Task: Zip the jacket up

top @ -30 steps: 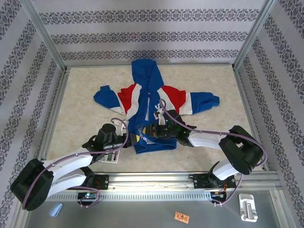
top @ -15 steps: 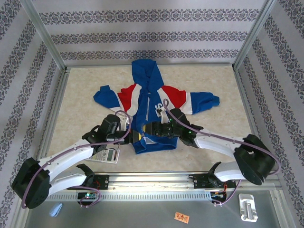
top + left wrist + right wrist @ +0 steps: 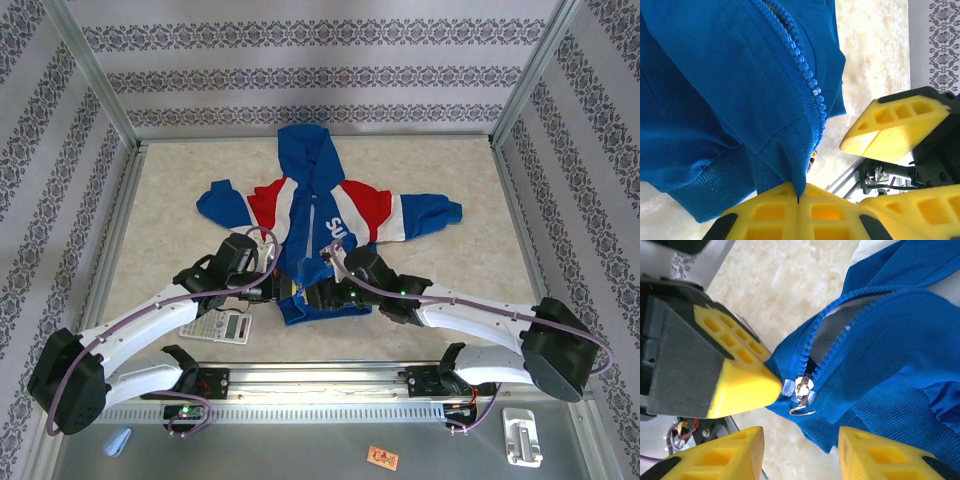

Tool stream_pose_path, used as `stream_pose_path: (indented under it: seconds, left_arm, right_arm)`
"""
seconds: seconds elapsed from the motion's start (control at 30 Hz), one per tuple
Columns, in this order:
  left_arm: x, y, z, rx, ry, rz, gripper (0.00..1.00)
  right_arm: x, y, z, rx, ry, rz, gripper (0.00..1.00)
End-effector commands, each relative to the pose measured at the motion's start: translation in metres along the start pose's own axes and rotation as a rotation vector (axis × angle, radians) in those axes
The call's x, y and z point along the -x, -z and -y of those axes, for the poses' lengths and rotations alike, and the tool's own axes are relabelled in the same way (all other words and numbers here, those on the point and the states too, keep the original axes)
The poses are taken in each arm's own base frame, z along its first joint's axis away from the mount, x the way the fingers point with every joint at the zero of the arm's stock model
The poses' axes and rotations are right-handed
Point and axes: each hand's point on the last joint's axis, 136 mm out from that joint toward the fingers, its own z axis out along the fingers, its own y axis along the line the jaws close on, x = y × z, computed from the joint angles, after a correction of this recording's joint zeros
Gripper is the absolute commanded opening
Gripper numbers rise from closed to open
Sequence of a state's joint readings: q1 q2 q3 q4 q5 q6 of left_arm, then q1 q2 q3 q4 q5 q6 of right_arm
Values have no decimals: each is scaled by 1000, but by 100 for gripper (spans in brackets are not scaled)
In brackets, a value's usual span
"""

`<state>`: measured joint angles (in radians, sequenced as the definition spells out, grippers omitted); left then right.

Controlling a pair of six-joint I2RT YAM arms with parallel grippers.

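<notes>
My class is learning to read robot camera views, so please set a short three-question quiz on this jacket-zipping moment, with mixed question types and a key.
1. True or false: the left gripper is shut on the hem of the small royal-blue hooded fabric jacket.
2. The small silver metal zipper slider sits: A at the collar; B near the hem; C off the jacket.
3. Fill in: the right gripper is ____.
Key: 1 true; 2 B; 3 open.

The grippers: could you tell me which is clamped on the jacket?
The left gripper, pinching the jacket at its hem; the right gripper is open beside the zipper pull.
</notes>
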<state>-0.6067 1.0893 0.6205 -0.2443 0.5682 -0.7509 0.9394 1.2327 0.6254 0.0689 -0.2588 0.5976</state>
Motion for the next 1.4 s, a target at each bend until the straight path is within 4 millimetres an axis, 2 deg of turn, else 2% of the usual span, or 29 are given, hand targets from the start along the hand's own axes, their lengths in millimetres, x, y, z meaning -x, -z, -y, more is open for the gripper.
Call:
stream_pose_path:
  seconds: [0.0, 0.13, 0.4, 0.57, 0.63, 0.8, 1.1, 1.2, 1.37]
  left_arm:
    - [2, 3, 2, 5, 3, -6, 0]
    - [2, 3, 2, 11, 0, -13, 0]
    - [2, 2, 2, 11, 1, -17, 0]
    - [1, 3, 2, 8, 1, -16, 0]
    - [1, 2, 2, 8, -1, -18, 0]
    - [0, 4, 1, 14, -2, -18, 0]
    - [-3, 3, -3, 22, -5, -21, 0]
    - [-3, 2, -3, 23, -7, -26, 0]
    - [-3, 2, -2, 20, -8, -29, 0]
  right_arm:
    - [4, -7, -4, -14, 43, 5, 41]
    - [5, -15, -12, 13, 46, 5, 36]
    - [4, -25, -19, 35, 44, -1, 44]
    - [5, -32, -13, 5, 34, 4, 44]
    - [4, -34, -7, -19, 29, 6, 42]
    - [3, -31, 4, -66, 24, 23, 28]
    - [3, -17, 2, -74, 86, 30, 6]
    - [2, -18, 2, -76, 93, 18, 4]
    - [-3, -24, 4, -72, 82, -8, 12]
